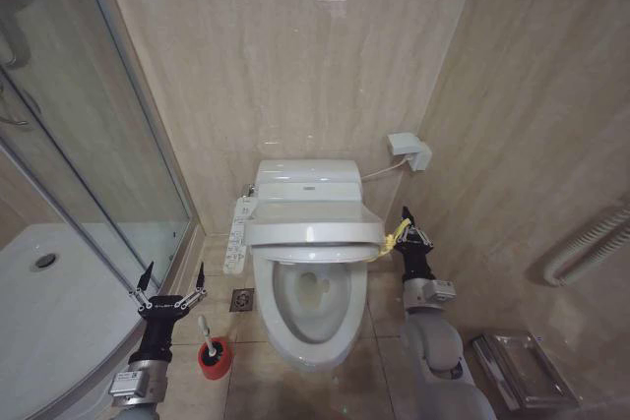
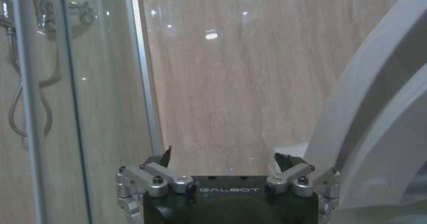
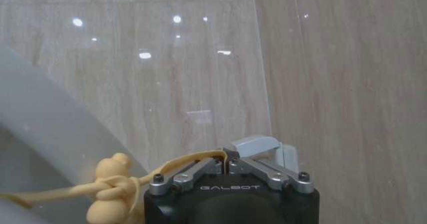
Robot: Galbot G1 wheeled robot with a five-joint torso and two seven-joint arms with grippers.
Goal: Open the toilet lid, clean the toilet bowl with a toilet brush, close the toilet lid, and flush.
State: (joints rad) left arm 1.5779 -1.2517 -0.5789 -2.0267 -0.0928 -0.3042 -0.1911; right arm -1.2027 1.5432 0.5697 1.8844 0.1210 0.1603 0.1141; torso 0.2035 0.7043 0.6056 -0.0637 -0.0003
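The toilet lid (image 1: 313,223) is partly raised and hangs tilted over the toilet bowl (image 1: 310,294), whose basin shows beneath it. My right gripper (image 1: 405,231) is at the lid's right edge, shut on the yellow strap (image 1: 390,240). In the right wrist view the yellow strap (image 3: 190,160) runs into my shut right gripper (image 3: 228,160), with its knot beside the lid's edge (image 3: 47,129). My left gripper (image 1: 170,278) stands open to the left of the bowl, just above the toilet brush (image 1: 205,333) in its red holder (image 1: 214,361). The left gripper (image 2: 223,159) is open in the left wrist view too.
A glass shower enclosure (image 1: 89,145) and white shower tray (image 1: 49,312) fill the left. A floor drain (image 1: 242,299) lies beside the bowl. A control panel (image 1: 236,233) sits on the toilet's left side. On the right are a wall box (image 1: 409,150), a coiled hose and a metal holder (image 1: 522,366).
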